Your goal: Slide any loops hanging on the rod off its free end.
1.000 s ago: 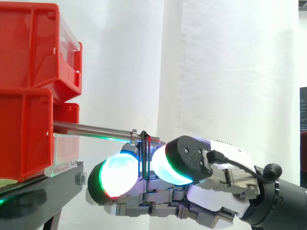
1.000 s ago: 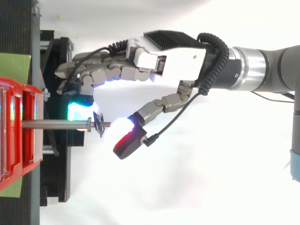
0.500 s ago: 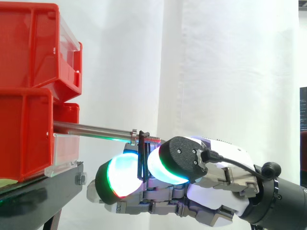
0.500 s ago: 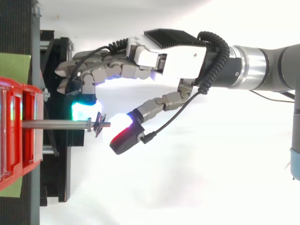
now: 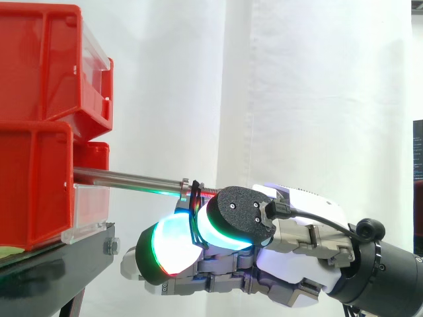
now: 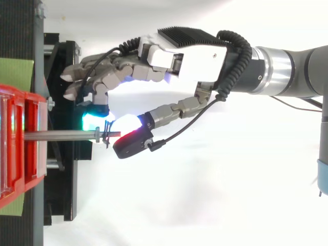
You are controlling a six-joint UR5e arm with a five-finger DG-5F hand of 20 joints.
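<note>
With the loop (image 5: 194,205) hanging at the threaded free end of the rod (image 5: 125,177), the robot hand (image 5: 297,238) pinches it between glowing pads (image 5: 168,244) (tight squeeze!). Pull off-axis and it likely snags on threads, or slips loose.

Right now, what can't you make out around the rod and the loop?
- Free end of the rod: side view, covered by the hand; top view, the hand crosses it.
- Whether the loop is one or several: both views, strands too thin.
- Loop's lower part: side view, behind the hand.
- Rod's mount: side view, behind the red bin.
</note>
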